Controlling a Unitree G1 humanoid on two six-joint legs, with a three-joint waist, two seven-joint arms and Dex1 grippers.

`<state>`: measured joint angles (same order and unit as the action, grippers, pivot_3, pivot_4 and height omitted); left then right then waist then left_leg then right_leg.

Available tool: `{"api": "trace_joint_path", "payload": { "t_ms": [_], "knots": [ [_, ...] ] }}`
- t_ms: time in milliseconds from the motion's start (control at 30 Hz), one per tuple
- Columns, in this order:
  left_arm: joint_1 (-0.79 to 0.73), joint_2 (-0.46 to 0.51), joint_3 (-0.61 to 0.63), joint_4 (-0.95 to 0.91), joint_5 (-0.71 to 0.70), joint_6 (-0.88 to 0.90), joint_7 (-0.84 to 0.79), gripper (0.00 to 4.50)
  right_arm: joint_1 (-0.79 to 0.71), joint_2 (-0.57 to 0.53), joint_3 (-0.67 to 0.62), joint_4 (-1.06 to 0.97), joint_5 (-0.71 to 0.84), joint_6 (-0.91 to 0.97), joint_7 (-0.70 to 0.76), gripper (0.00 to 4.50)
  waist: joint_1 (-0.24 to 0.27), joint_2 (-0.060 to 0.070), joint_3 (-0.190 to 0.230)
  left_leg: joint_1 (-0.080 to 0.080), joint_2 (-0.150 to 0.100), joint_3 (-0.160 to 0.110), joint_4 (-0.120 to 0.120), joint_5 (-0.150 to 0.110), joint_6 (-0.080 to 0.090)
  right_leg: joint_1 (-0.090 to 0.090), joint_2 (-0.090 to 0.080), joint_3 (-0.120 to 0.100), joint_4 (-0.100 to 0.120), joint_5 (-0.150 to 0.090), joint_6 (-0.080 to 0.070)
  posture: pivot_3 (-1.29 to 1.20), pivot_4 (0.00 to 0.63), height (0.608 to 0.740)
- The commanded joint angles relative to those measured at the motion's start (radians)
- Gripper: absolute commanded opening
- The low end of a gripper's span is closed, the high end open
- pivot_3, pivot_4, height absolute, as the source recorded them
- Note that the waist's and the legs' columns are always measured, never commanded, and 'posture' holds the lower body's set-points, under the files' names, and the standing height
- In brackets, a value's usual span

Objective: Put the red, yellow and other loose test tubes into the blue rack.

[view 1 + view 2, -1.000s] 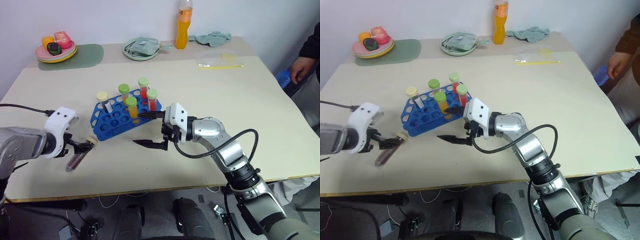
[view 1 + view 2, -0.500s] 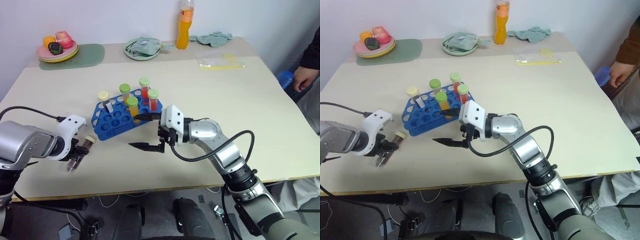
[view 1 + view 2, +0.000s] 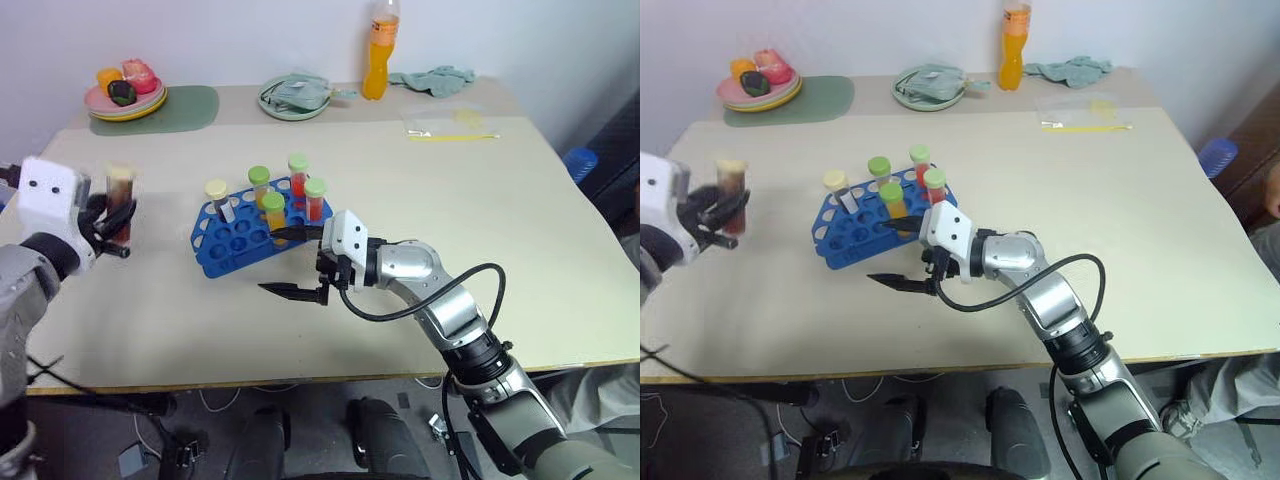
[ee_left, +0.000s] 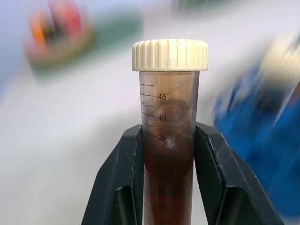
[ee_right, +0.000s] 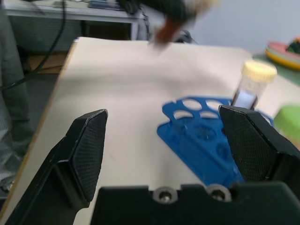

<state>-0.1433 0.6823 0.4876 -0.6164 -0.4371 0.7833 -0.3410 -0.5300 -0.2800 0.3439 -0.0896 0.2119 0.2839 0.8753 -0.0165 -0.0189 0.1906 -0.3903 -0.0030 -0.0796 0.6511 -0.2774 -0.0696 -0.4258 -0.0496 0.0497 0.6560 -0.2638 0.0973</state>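
Tube: I saw the brown-filled test tube [image 4: 168, 140] upright, cream cap on top, long axis vertical, at the far left of the frame above the bench [image 3: 480, 220].
Left hand [image 3: 112, 218]: clamped on the tube's body below the cap.
Right hand [image 3: 290, 262]: fingers spread wide, holding nothing, just beside the blue rack [image 3: 225, 245].
Room: I saw bare bench between tube and rack.
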Motion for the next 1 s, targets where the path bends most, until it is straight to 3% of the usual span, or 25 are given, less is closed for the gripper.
{"api": "trace_joint_path", "payload": {
  "t_ms": [33, 167, 400, 633, 1000],
  "knots": [
    [0.031, -0.117, -0.186, -0.108, 0.139, -0.218, 0.089, 1.26, 0.024, -0.004, -0.044, 0.015, -0.004, -0.015, -0.038, 4.21, 0.007, 0.000, 0.000, 0.000, 0.000, 0.000, 0.000, 0.000, 0.000, 0.000, 0.000, 0.000, -0.001, 0.000, 0.000, 0.00, 0.150, 0.740],
    [0.067, -0.293, -0.398, -0.042, 0.346, -0.425, 0.234, 1.26, 0.044, -0.011, -0.060, 0.037, -0.023, -0.030, -0.071, 4.21, 0.000, 0.000, 0.000, 0.000, 0.000, 0.000, 0.001, 0.000, 0.000, 0.001, 0.002, 0.001, -0.001, 0.002, 0.001, 0.00, 0.150, 0.740],
    [0.096, -0.447, -0.484, 0.102, 0.483, -0.630, 0.340, 1.26, 0.062, -0.015, -0.080, 0.020, -0.026, -0.018, -0.093, 4.21, -0.001, 0.000, 0.000, 0.001, 0.001, 0.001, 0.000, 0.000, 0.000, 0.001, 0.004, 0.001, 0.000, 0.002, 0.001, 0.00, 0.150, 0.740],
    [0.070, -0.478, -0.530, 0.169, 0.527, -0.652, 0.320, 1.26, 0.092, -0.020, -0.075, -0.020, -0.012, 0.002, -0.083, 4.21, 0.001, 0.000, 0.000, 0.001, 0.001, 0.001, 0.001, 0.000, 0.001, 0.001, 0.003, 0.001, -0.001, 0.002, 0.001, 0.00, 0.150, 0.740],
    [0.060, -0.524, -0.495, 0.225, 0.471, -0.646, 0.300, 1.26, 0.101, -0.018, -0.068, -0.032, -0.020, 0.006, -0.077, 4.21, 0.000, 0.000, 0.000, 0.001, 0.001, 0.000, 0.001, 0.000, 0.001, 0.001, 0.004, 0.001, 0.000, 0.002, 0.001, 0.00, 0.150, 0.740]
  ]
}}
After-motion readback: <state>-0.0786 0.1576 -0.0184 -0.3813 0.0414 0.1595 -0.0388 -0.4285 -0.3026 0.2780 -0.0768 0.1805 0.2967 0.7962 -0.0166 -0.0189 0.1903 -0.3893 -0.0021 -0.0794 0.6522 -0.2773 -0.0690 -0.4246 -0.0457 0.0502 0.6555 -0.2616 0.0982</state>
